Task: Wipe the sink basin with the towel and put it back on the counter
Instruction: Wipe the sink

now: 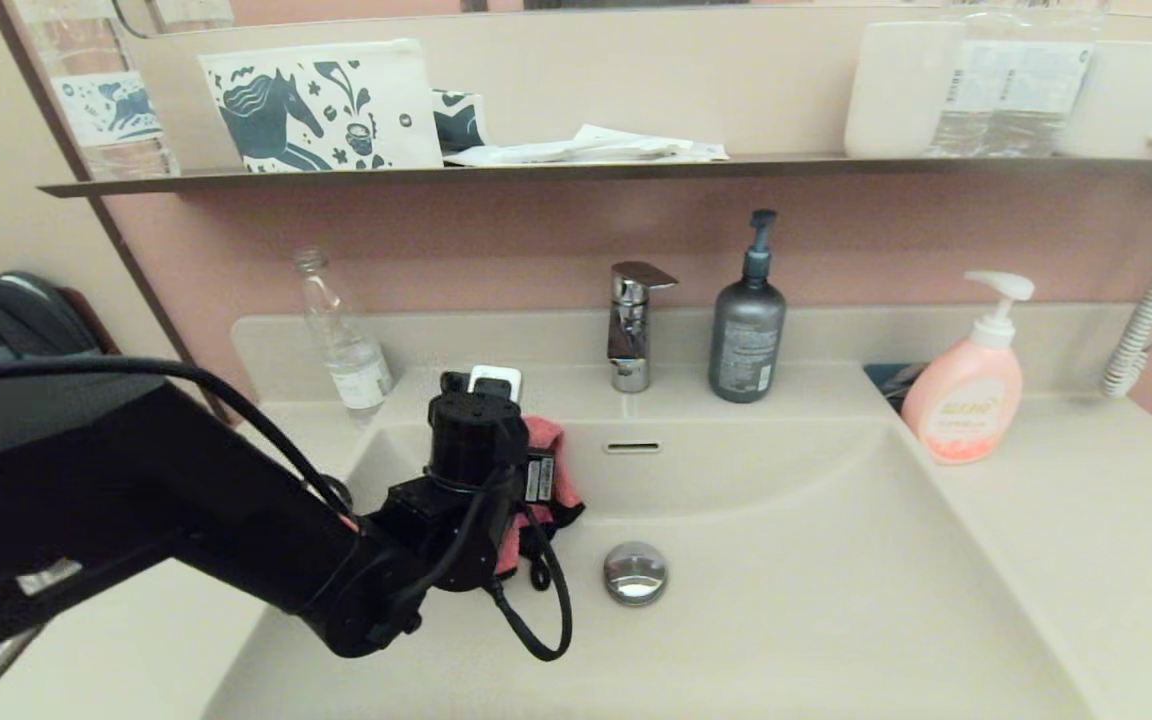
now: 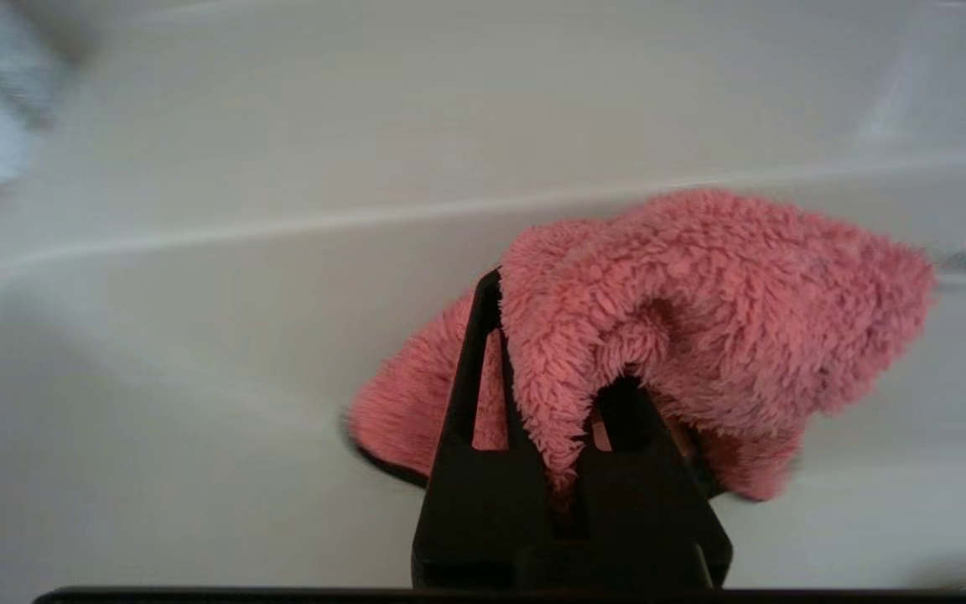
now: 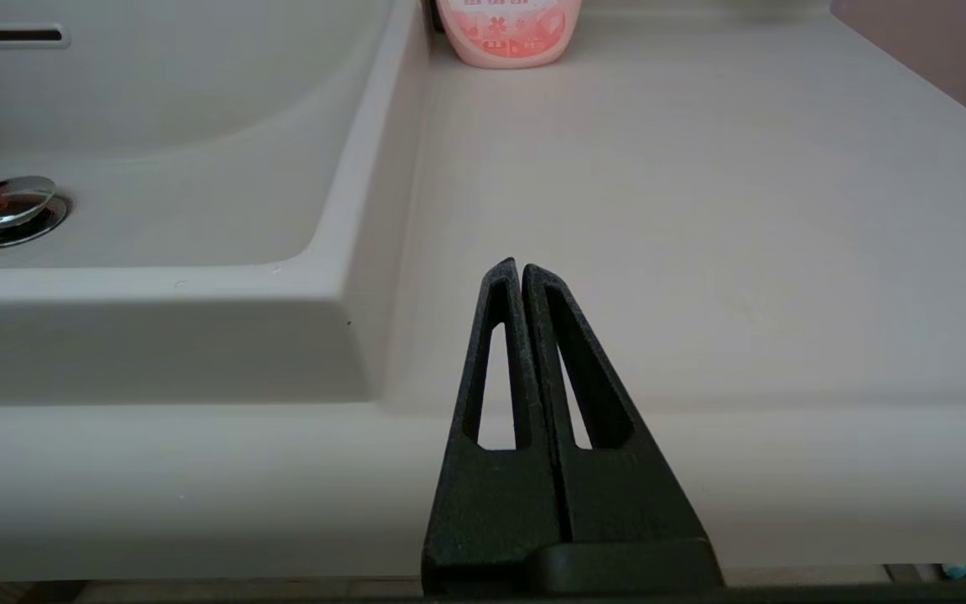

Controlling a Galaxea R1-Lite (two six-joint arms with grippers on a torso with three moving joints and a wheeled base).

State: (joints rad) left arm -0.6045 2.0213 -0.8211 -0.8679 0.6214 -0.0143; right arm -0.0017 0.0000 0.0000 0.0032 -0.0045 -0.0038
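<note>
Head view: the left arm reaches in from the left over the rim of the sink basin (image 1: 786, 600), and the left gripper (image 1: 536, 470) is down against the basin's back-left slope, its fingers pinched on the towel (image 1: 548, 450). The towel bunches around the fingertips, pink and fuzzy, with a bit of black trim hanging toward the basin floor. It lies left of the overflow slot (image 1: 632, 447) and just left of the drain plug (image 1: 635, 572), apart from it.

To the right of the plug the basin floor and right slope are bare, up to the edge where the counter (image 1: 1086, 520) begins. Along the back ledge stand a clear bottle (image 1: 344, 340), the faucet (image 1: 633, 325), a grey pump bottle (image 1: 747, 325) and, at the basin's right back corner, a pink soap bottle (image 1: 966, 385).

Left wrist view shows the towel (image 2: 701, 310) draped over the closed left gripper (image 2: 563, 453) and touching the basin wall (image 2: 198, 335).

Right wrist view has the right gripper (image 3: 521, 268) with fingers pressed together, holding nothing, poised at the front edge of the counter (image 3: 701, 210), just beside the basin's right rim (image 3: 366, 210).
</note>
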